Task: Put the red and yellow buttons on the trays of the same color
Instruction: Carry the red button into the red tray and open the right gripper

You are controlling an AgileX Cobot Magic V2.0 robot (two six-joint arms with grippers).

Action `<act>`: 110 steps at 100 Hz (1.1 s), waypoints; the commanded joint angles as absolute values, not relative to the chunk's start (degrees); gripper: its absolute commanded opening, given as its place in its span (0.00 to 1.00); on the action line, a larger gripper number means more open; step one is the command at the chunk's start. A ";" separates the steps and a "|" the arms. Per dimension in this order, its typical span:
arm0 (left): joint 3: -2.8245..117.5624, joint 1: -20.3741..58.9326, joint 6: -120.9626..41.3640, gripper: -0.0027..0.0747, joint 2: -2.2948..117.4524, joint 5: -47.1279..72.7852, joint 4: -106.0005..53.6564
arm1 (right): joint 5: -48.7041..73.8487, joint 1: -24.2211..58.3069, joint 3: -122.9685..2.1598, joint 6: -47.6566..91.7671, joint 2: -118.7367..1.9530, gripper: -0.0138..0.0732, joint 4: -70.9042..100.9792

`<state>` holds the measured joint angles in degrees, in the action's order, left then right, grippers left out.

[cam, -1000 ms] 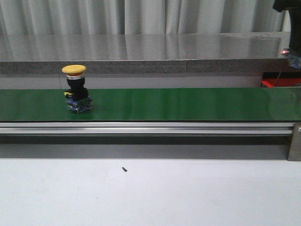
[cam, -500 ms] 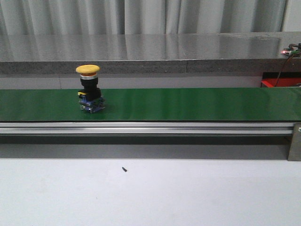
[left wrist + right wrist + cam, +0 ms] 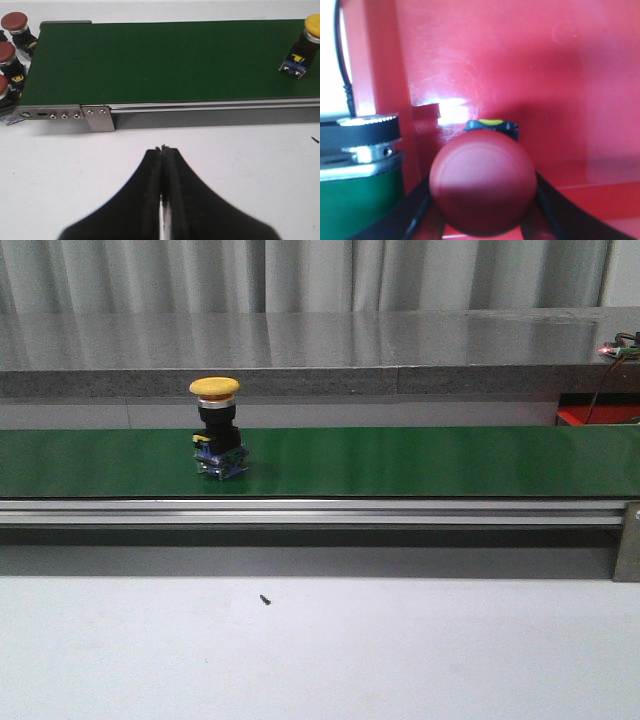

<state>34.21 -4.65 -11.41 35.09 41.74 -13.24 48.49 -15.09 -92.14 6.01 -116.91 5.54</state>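
Right wrist view: red button [image 3: 482, 192] between right jaws over red tray [image 3: 520, 75], grip unclear; left jaws together; yellow button [image 3: 217, 430] on belt [image 3: 420, 460].

1. You have a green conveyor belt [image 3: 420, 460] running across the front view, left to right.
2. An aluminium rail [image 3: 320, 512] lines the belt's near edge; a metal bracket [image 3: 98, 118] with screws sits at its end in the left wrist view.
3. Behind the belt you see a grey stone-like counter [image 3: 400, 350], and pale curtains [image 3: 300, 275] behind that.
4. On the white table [image 3: 400, 650] lies a small dark speck [image 3: 265, 600], near the rail.
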 commanded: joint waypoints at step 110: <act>35.62 -4.26 -10.98 0.01 35.15 37.98 -14.39 | 47.42 -15.05 -86.00 6.52 -96.13 0.84 6.33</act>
<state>34.21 -4.65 -11.41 35.09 41.74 -13.24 50.42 -15.12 -87.40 6.08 -102.05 5.95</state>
